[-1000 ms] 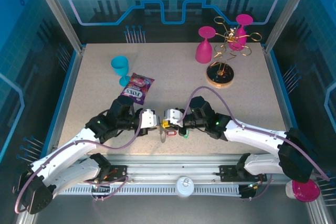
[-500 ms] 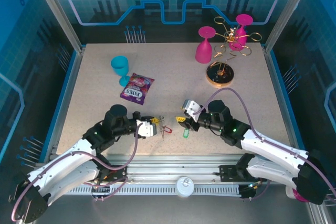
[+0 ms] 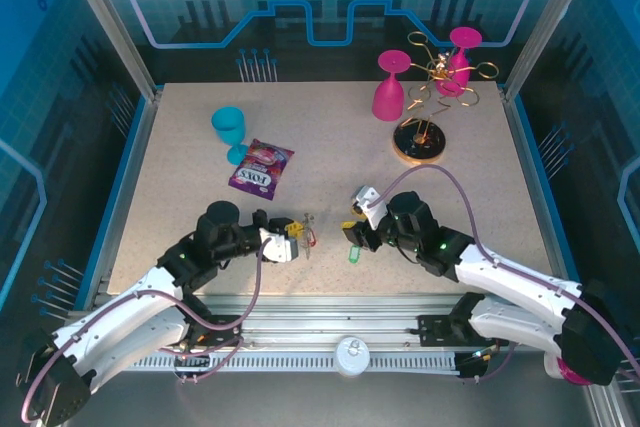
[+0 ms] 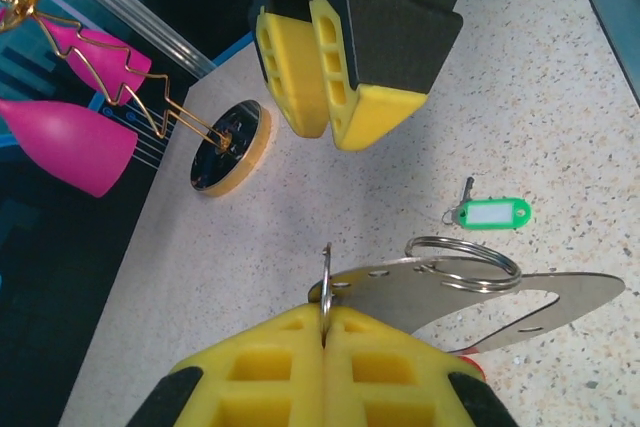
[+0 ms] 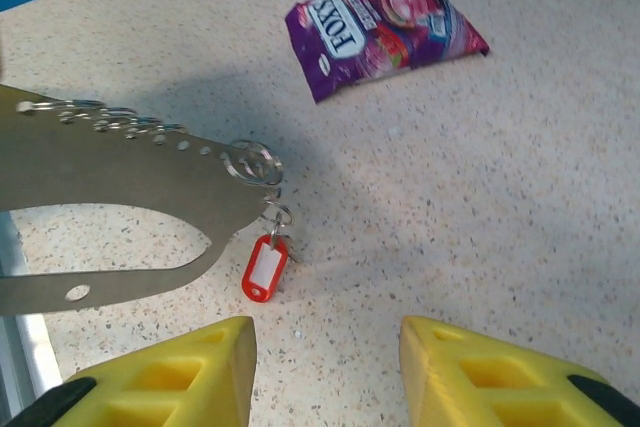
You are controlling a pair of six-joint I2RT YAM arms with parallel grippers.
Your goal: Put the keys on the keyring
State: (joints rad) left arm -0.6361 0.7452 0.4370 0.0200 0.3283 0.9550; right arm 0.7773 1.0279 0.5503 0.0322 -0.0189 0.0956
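The keyring sits low in the middle of the top view, lifted well clear of the table near its front edge. My left gripper has its yellow pads pressed together on one thin end of it. From the right wrist I can see the red-tagged key dangling off a small split ring at the plate's near tip, so I judge that one done. The green-tagged key lies flat on the table, apart from the ring and a little to its right in the top view. That puts me about halfway. The right gripper hovers just beside the ring, its fingers part open with nothing between them. The next move, as I read it, is to swing that gripper down onto the green key, pinch the tag or its little loop, and carry it to the ring. That calls for a fine, low pinch on a very thin thing. I cannot see a gate or opening on the ring. Its far end is cut off at the left edge of the right wrist frame. The red key's blade is too small to make out, and in the left wrist view only a sliver of red shows under the plate.
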